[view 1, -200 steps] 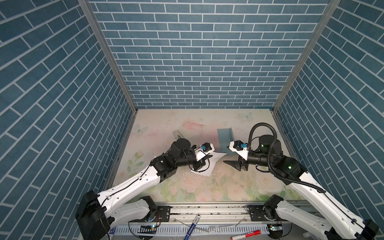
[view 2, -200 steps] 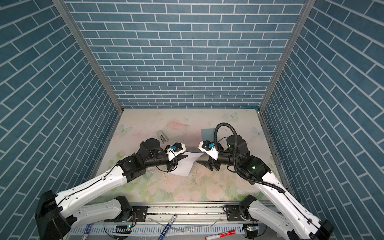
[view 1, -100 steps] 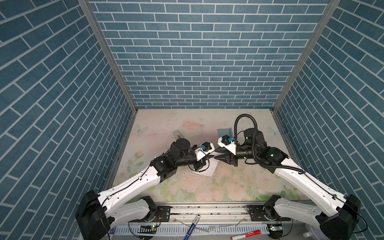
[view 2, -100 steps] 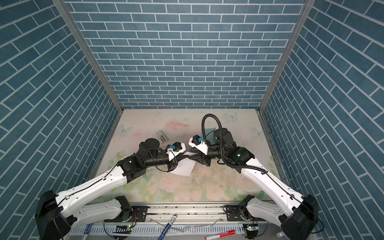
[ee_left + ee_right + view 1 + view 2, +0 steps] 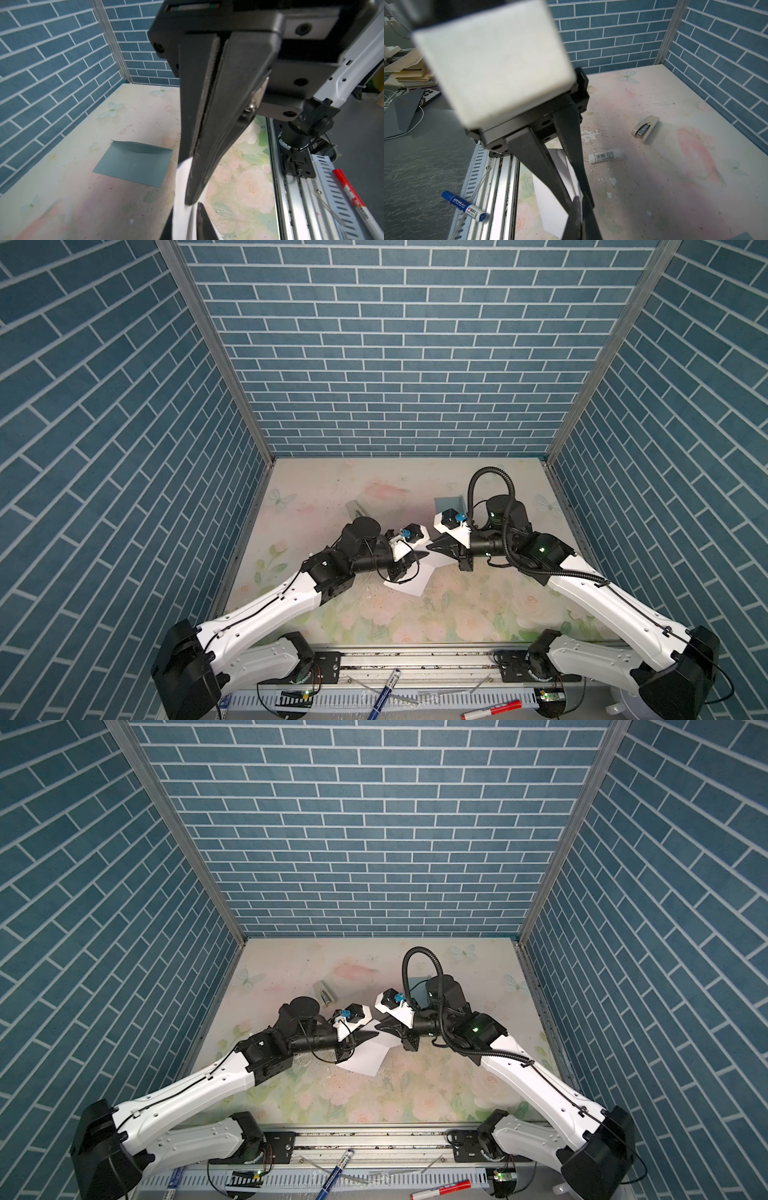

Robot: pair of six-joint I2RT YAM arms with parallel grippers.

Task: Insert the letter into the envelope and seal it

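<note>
One letter [image 5: 409,580] corner: clamped by right gripper [image 5: 429,548], between left gripper's [image 5: 425,556] jaws.

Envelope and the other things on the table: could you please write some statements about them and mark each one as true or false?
1. The teal envelope lies flat on the table, with no gripper on it. True.
2. The right gripper is wide open. False: its jaws are shut on the white letter.
3. The letter is already inside the envelope. False: it is outside, between the two grippers and apart from the envelope.
4. A beige stapler lies on the table. True.
5. The glue stick stands upright. False: it lies on its side.
</note>
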